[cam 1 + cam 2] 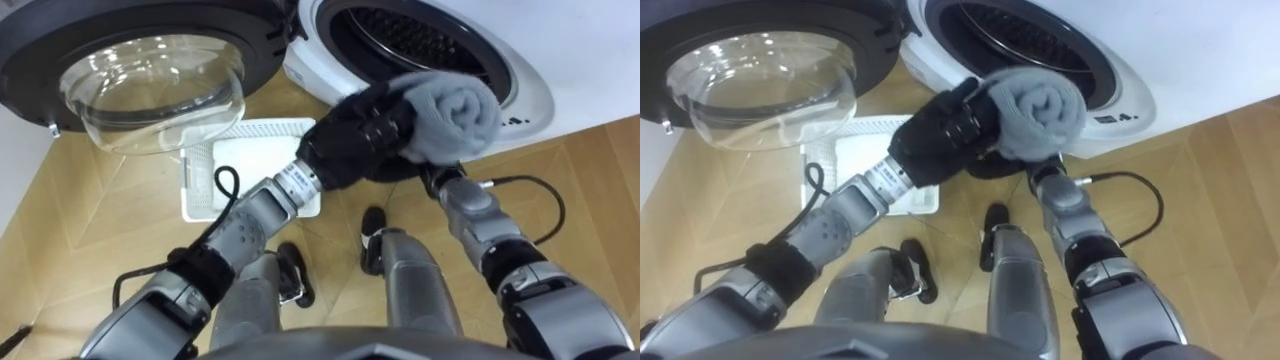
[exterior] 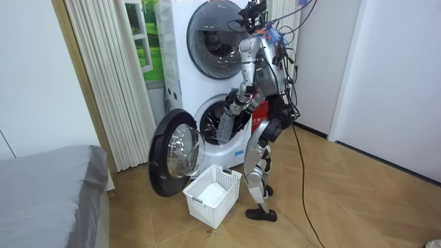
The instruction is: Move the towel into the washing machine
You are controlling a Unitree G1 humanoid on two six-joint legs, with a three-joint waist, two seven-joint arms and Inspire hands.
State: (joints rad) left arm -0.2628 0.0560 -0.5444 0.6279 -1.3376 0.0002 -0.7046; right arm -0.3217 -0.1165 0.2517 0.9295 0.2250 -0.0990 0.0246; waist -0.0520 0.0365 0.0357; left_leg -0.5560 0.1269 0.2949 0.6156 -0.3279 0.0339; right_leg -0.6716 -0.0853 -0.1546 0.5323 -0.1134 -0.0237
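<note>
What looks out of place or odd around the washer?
Nothing stands out. The left hand grips a rolled grey towel at the open drum, the door hangs open, and the white basket sits upright on the floor.

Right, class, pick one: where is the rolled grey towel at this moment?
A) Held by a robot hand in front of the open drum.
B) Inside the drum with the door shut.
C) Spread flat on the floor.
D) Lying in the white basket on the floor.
A: the left robot hand is curled round the rolled towel in front of the open drum, well above the basket.
</note>
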